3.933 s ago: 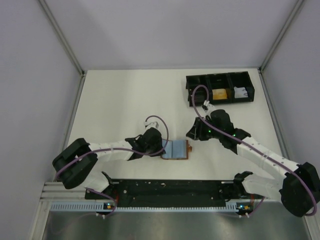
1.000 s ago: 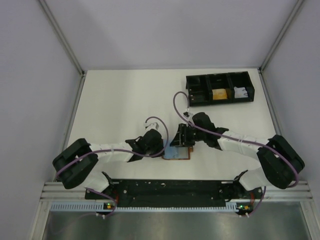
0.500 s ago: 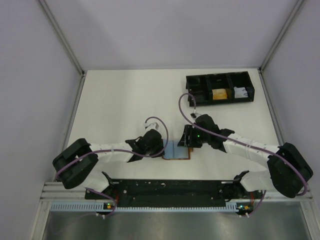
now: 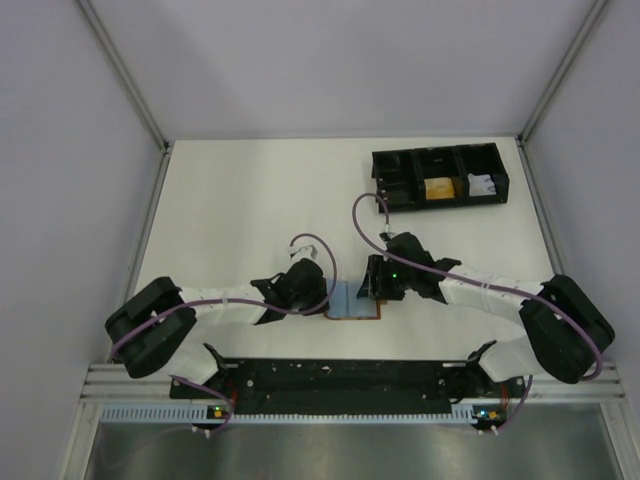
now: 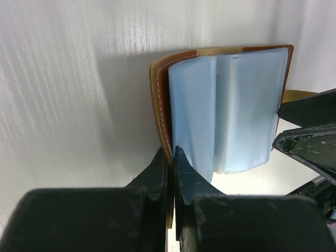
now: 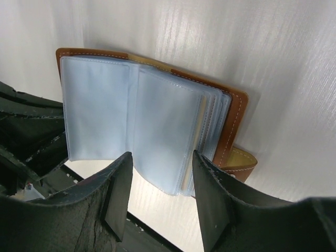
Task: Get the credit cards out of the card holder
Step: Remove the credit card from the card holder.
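The card holder (image 4: pixel 356 301) lies open on the table, a brown cover (image 5: pixel 160 100) with pale blue plastic sleeves (image 6: pixel 157 123) fanned up. My left gripper (image 5: pixel 169 155) is shut on the cover's left edge, at the holder's left side (image 4: pixel 318 298). My right gripper (image 6: pixel 163 157) is open and hovers over the right-hand sleeves, one finger on each side of the loose stack; it sits at the holder's upper right (image 4: pixel 373 286). The credit cards are hidden in the cloudy sleeves; only a thin beige edge (image 6: pixel 198 131) shows between them. The closure tab (image 6: pixel 242 160) pokes out at the right.
A black three-compartment tray (image 4: pixel 395 160) stands at the back right with a yellow item (image 4: pixel 438 189) and a white item (image 4: pixel 482 184) in it. A black rail (image 4: pixel 340 375) runs along the near edge. Side walls close in the table.
The right gripper came in from the right to the holder, then shifted slightly back and its jaws widened a little. The left gripper kept its hold.
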